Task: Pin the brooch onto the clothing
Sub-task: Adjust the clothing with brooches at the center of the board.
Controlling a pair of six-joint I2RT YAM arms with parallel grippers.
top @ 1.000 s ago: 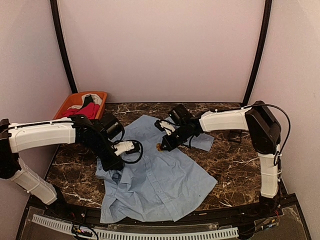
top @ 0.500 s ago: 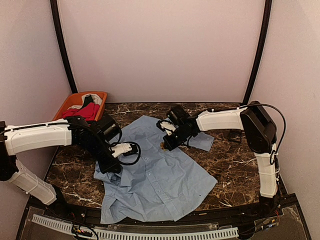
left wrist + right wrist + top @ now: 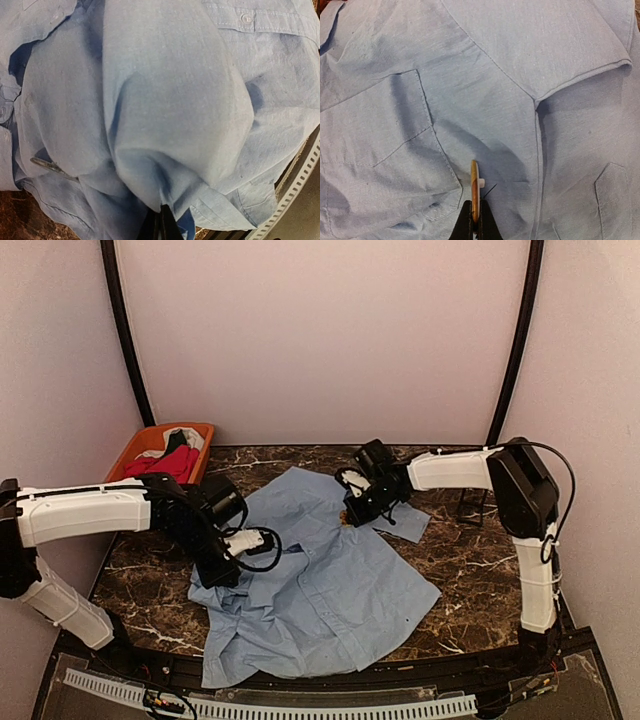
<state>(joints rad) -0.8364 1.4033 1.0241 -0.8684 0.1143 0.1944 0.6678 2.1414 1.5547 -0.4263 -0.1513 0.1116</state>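
Observation:
The clothing, a light blue button-up shirt (image 3: 330,585), lies spread over the marble table. At the shirt's left side my left gripper (image 3: 222,573) is shut on a pinched-up fold of its fabric (image 3: 165,150), which bulges up in front of the black fingertips (image 3: 167,220). My right gripper (image 3: 353,512) is at the shirt's far part near the collar, shut on the brooch (image 3: 474,180). The brooch shows edge-on as a thin golden disc with a white clasp and a fine dark pin. It touches the cloth, to the right of a chest pocket (image 3: 385,130).
An orange basket (image 3: 196,430) holding red, black and white garments sits at the far left corner. A small black stand (image 3: 470,508) is at the right of the shirt. A white perforated rail (image 3: 300,708) runs along the near table edge.
My right gripper has carried the brooch to the right and farther back over the shirt. The left gripper has kept its pinch, nearly in place.

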